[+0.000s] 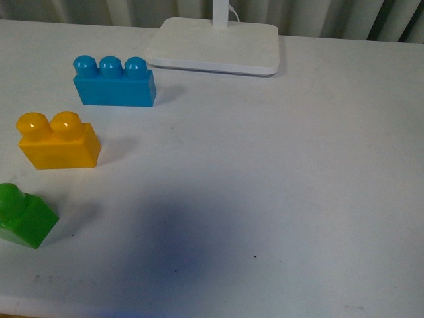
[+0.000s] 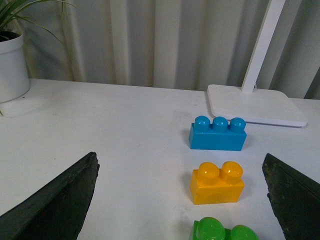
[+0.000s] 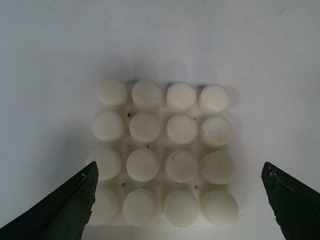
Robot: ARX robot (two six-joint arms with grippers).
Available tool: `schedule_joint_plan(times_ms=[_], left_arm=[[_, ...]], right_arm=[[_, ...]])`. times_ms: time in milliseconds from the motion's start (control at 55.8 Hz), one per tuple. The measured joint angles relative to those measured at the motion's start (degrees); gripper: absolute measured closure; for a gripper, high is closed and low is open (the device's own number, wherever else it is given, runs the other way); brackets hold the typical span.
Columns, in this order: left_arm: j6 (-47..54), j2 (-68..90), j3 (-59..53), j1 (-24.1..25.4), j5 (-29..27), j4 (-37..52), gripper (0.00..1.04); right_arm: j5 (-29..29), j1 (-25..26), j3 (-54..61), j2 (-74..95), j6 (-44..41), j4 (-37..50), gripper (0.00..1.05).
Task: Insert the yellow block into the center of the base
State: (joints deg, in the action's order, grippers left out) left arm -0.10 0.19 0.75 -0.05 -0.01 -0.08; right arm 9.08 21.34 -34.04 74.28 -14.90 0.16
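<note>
Left wrist view shows the left gripper [image 2: 180, 157] spread wide and empty, its two dark, matte fingers [image 2: 60, 205] framing the white table [image 2: 125, 130]. The yellow block [image 2: 217, 183] stands upright between them and a little ahead of the tips, nearer one finger than the other, touching neither. It is a glossy orange-yellow plastic brick with flat sides and two rounded studs on top. Further ahead of the fingers sits a blue brick [image 2: 217, 134] of the same shiny plastic, longer, with three studs. A green brick [image 2: 220, 231] lies closest, just inside the span of the fingers, only partly in frame. Beyond the blue one is a smooth white slab [image 2: 255, 104] carrying an upright post.

The right wrist view looks straight down on the base [image 3: 144, 164], which lies between the parted, empty fingers [image 3: 65, 210] of the right gripper [image 3: 179, 170], clear of both. It is a flat square white plate with four rows of four round, flat-topped studs, slightly dull, with small dark specks in the grooves. No brick sits on it.

Judging from this, the task has barely begun: the block is not grasped, not lifted, and not on the base. What is left appears to be everything: closing on the block, carrying it over, and pressing it onto the four middle studs. The base does not appear in the front view.
</note>
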Motion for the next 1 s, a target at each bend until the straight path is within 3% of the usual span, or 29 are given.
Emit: schedule_joint_plan(times_ms=[376, 1003], left_arm=[[0.00, 0.00, 0.00, 0.00, 0.00, 0.00, 0.06], [0.00, 0.00, 0.00, 0.00, 0.00, 0.00, 0.06]], right_arm=[[-1.33, -0.39, -4.42, 13.11, -1.62, 2.43, 0.09], [1.16, 2.47, -6.38, 17.35, -4.98, 2.75, 0.09]])
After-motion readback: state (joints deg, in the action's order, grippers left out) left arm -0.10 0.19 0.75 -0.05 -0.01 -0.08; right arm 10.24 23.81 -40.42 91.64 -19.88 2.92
